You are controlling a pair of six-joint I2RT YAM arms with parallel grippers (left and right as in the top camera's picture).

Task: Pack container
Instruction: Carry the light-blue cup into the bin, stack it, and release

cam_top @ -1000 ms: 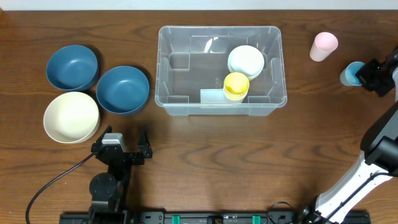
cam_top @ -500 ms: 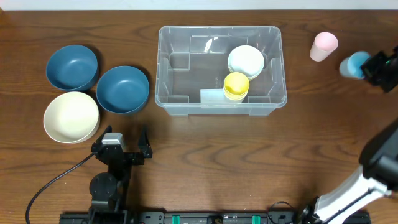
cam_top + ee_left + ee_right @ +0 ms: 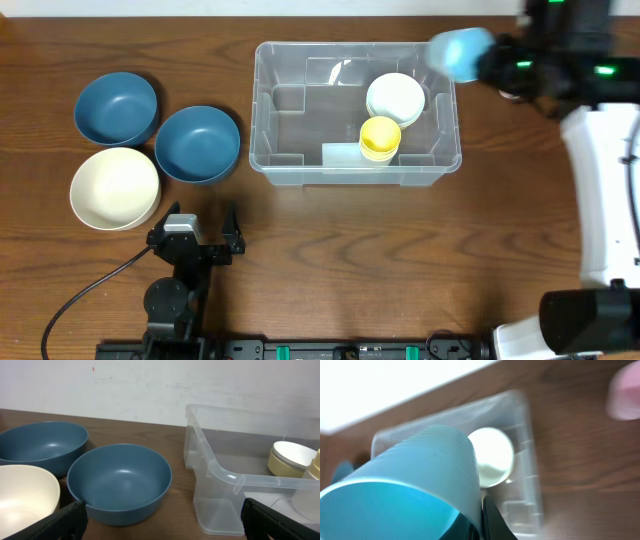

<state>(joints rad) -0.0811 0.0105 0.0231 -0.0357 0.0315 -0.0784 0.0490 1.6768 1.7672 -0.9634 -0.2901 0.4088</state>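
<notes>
Right gripper (image 3: pixel 497 62) is clamped on a light blue cup (image 3: pixel 459 52); the cup is tipped on its side, up over the far right corner of the clear container (image 3: pixel 262 120); from the right wrist its open mouth fills the lower left of the view. The container sits mid-table towards the far edge; in its right half there's a pale bowl (image 3: pixel 395 98) with a yellow cup (image 3: pixel 380 137) just in front of it. Left gripper (image 3: pixel 196 232) is parked near the front edge, jaws spread wide, holding nothing. Left of the container sit the far blue bowl (image 3: pixel 115 107), near blue bowl (image 3: pixel 197 143) and cream bowl (image 3: pixel 114 187), bunched close together.
</notes>
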